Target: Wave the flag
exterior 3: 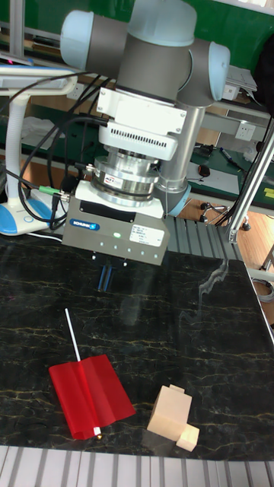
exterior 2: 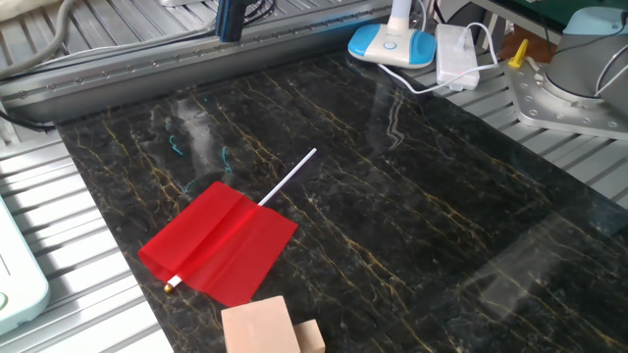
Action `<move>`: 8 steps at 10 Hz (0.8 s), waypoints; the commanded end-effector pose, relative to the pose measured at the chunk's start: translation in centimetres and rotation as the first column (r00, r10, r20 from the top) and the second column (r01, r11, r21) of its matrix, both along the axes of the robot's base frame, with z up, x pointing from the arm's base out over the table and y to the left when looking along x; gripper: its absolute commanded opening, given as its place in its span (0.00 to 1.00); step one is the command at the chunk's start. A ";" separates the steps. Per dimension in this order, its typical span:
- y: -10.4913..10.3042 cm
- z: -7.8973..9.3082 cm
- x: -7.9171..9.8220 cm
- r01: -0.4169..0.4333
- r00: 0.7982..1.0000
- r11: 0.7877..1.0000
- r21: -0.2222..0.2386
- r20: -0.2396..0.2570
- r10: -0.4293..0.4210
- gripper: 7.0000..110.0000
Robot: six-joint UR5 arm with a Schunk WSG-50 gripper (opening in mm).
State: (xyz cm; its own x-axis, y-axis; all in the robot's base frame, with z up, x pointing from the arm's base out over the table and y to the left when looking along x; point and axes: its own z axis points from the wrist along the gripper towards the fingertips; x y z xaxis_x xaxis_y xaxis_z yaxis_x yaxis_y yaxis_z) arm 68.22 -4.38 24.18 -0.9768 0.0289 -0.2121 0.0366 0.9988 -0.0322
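Flag [exterior 2: 218, 241] flat on dark table [exterior 2: 422, 216], lower left of frame, stick tip pointing up-right, well apart from gripper [exterior 3: 106, 277]. Gripper high above table, holding nothing; fingers apparently together, though hard to tell. Wood blocks [exterior 2: 271, 327] just beside the sheet's lower corner.

The table [exterior 2: 442, 206] has a glossy, dark, marble-like top. The flag [exterior 2: 221, 240] is a smooth, creased red sheet on a white stick. The blocks [exterior 3: 173, 415] look like pale matt wood.
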 end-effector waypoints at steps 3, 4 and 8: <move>2.9 -0.9 0.5 0.065 0.997 0.997 0.051 -0.042 -0.063 0.00; 2.7 -0.9 0.6 0.061 0.997 0.997 0.042 -0.040 -0.059 0.00; 2.6 -0.2 0.9 0.021 1.000 0.999 0.049 -0.013 -0.021 0.00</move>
State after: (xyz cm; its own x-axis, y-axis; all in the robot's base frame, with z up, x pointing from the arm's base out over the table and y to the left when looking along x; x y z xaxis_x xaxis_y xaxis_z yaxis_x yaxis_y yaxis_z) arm 68.84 -2.10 23.70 -0.9799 0.0707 -0.1867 0.0719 0.9974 0.0004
